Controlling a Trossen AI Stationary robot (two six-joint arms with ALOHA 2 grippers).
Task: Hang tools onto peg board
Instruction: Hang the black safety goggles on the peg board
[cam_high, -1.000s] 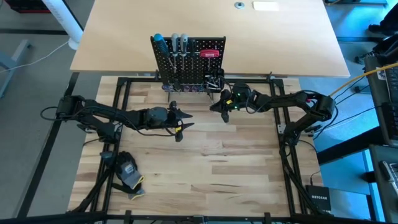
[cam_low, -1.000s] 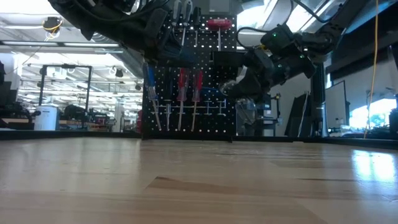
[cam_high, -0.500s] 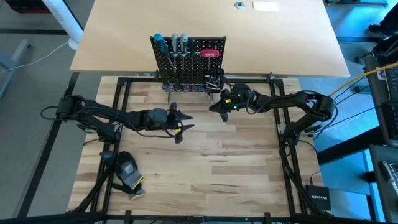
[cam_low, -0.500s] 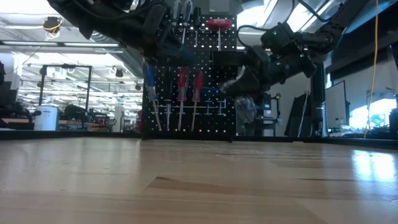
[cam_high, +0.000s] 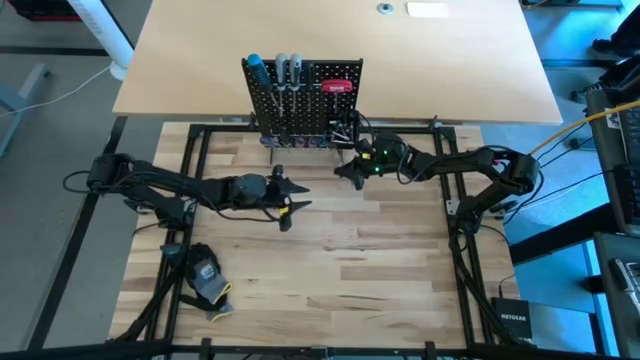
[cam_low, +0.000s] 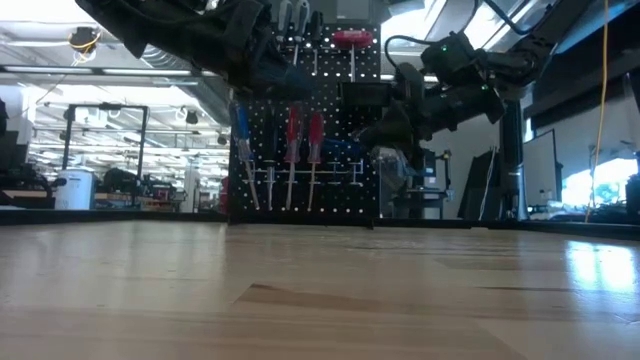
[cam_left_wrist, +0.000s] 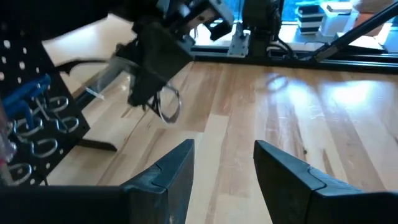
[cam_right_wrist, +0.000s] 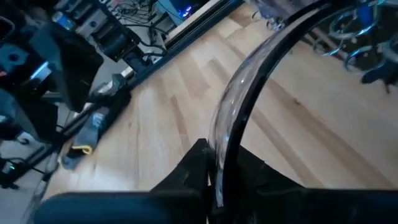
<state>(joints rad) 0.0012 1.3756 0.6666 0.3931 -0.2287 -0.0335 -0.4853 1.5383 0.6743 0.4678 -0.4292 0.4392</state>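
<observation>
High view puts the right hand, pinching a clear curved tool, just to the near right of the peg board, closer to it than the spread, empty left hand over the worktop.

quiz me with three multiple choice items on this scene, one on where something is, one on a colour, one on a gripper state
1. Where does the glove lie?
A. near the table's front left corner
B. on the peg board
C. under the right gripper

2. What colour is the handle at the peg board's top left in the high view?
A. yellow
B. blue
C. white

3. How is the left gripper?
A. shut on a screwdriver
B. open and empty
C. shut on the glove

Answers: 1 A, the high view shows it below the left arm. 2 B, the blue handle shows there. 3 B, the left wrist view shows bare wood between its fingers.
</observation>
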